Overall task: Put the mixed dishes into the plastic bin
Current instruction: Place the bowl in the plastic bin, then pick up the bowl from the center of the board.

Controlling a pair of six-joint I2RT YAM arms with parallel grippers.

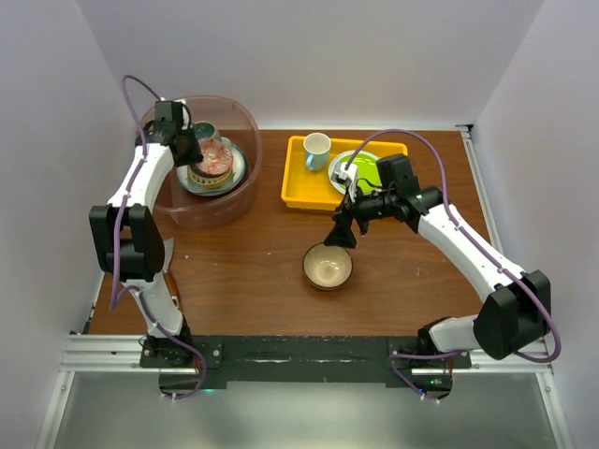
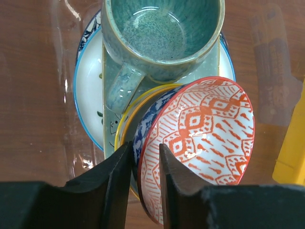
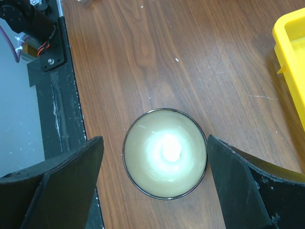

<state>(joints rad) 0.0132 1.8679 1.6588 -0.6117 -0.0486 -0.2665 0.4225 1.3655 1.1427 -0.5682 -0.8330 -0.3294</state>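
The plastic bin (image 1: 241, 192) stands at the back left. It holds a stack: a blue-rimmed floral plate (image 2: 88, 90), a pale green tray (image 2: 110, 119), a teal mug (image 2: 162, 33) and a yellow-rimmed bowl (image 2: 123, 125). My left gripper (image 2: 145, 164) reaches into the bin (image 1: 197, 157) and is opening around the rim of a red-patterned bowl (image 2: 205, 129), which is tilted on the stack. A cream bowl with a dark rim (image 1: 328, 266) sits on the table. My right gripper (image 1: 341, 234) hovers above it, open, with its fingers on either side of the bowl (image 3: 165, 152).
A yellow tray (image 1: 295, 187) at the back centre holds a small white cup (image 1: 316, 150) and a lime-green plate (image 1: 367, 170). Its corner shows in the right wrist view (image 3: 290, 62). The black base rail (image 3: 52, 95) runs along the table's near edge.
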